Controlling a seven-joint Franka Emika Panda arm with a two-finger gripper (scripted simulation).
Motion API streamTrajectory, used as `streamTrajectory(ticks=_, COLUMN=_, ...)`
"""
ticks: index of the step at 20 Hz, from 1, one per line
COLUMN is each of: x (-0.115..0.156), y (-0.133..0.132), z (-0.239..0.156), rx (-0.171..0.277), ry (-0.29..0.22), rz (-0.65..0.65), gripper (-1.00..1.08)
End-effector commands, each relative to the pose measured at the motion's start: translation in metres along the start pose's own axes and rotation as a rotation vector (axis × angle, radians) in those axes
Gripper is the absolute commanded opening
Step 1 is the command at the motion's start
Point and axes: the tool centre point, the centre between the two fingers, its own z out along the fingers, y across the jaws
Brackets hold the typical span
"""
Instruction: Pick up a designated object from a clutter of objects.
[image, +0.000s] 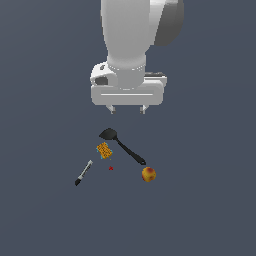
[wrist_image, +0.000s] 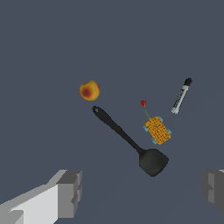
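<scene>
1. My tool (image: 127, 108) hangs above the bench (image: 40, 210), fingers spread wide — released, holding nothing and touching nothing.
2. In the wrist view the two pads (wrist_image: 70, 192) sit far apart, with the clutter showing in the gap between them.
3. The peach (image: 148, 174) lies on the bench, on the exterior view's right of the group, just beside the handle end of the spatula (image: 122, 145) but apart from it.
4. The spatula lies diagonal, its blade directly below my tool and its handle running toward the peach.
5. The sponge (image: 104, 149) sits just beside the spatula blade, below it in the exterior view.
6. The marker (image: 84, 172) lies farther to the exterior view's left, apart from the rest.
7. A small red mark (image: 111, 168) shows on the bench between the marker and the peach — near the sponge.
</scene>
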Motion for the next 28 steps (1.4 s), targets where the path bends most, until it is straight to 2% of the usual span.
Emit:
streamTrajectory(ticks=1, x=0.000, y=0.000, z=0.000, rx=0.000, ry=0.000, rz=0.000, gripper=1.00)
streamTrajectory(ticks=11, x=0.006, y=0.013, z=-0.018, rx=0.013, ry=0.044, rz=0.003, gripper=1.00)
streamTrajectory(ticks=20, x=0.007, y=0.012, z=-0.016, rx=0.013, ry=0.042, rz=0.010, gripper=1.00)
streamTrajectory(ticks=28, x=0.016, y=0.007, z=-0.005, rx=0.014, ry=0.039, rz=0.074, gripper=1.00)
